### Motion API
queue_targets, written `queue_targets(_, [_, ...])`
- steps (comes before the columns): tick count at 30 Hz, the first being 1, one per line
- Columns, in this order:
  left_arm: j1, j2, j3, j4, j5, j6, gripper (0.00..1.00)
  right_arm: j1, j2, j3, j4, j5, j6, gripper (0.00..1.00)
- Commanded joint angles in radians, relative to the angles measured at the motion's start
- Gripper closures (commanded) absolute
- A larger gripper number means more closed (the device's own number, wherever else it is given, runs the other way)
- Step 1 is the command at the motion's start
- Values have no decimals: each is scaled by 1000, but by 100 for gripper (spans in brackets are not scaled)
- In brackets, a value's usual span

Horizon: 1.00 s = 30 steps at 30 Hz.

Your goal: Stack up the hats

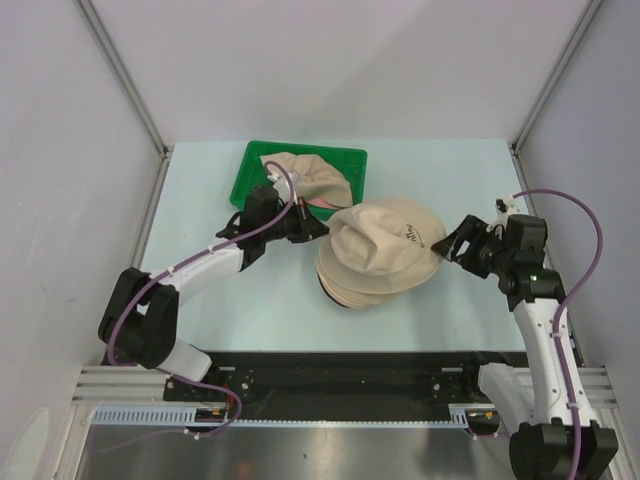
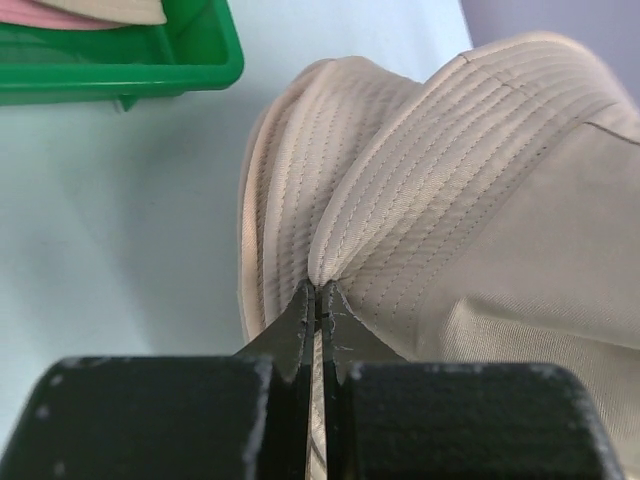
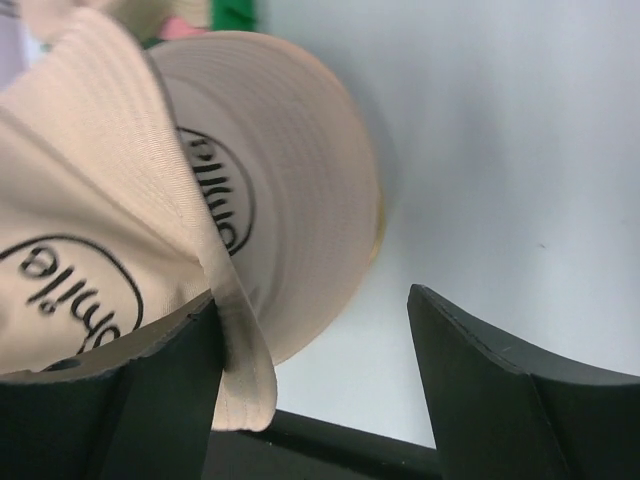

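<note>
Hats [image 1: 375, 250]: lay piled just beside tray [image 1: 305, 147].
Left gripper [image 2: 318, 290]: was clamped on top brim.
Right gripper [image 3: 312, 300]: spread wide, empty.
Handling: soft, light, floppy; stitched brim likely offered best hold.

The pale blue-green flat worktop [image 1: 440, 180] carries a green rectangular plastic tray [image 1: 310, 148] near its far edge, left of centre. A stack of soft beige fabric brimmed hats [image 1: 375, 255] lies at its middle, just beside the tray's near right corner.
</note>
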Motion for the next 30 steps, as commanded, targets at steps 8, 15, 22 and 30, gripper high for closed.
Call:
queue_targets(8, [54,20,52,-220,-33,238,100,-63,-90,-11,156,-218,-11,34])
queue_targets(15, [56,-2,29,-169,16,244,100,-68,13,-28,416,-408,89,29])
queue_targets(22, [56,-26,35,-172,15,243,100,-66,70,-54,549,-489,175,28])
queue_targets(30, [56,-49,29,-155,24,224,100,-58,105,-118,642,-604,247,37])
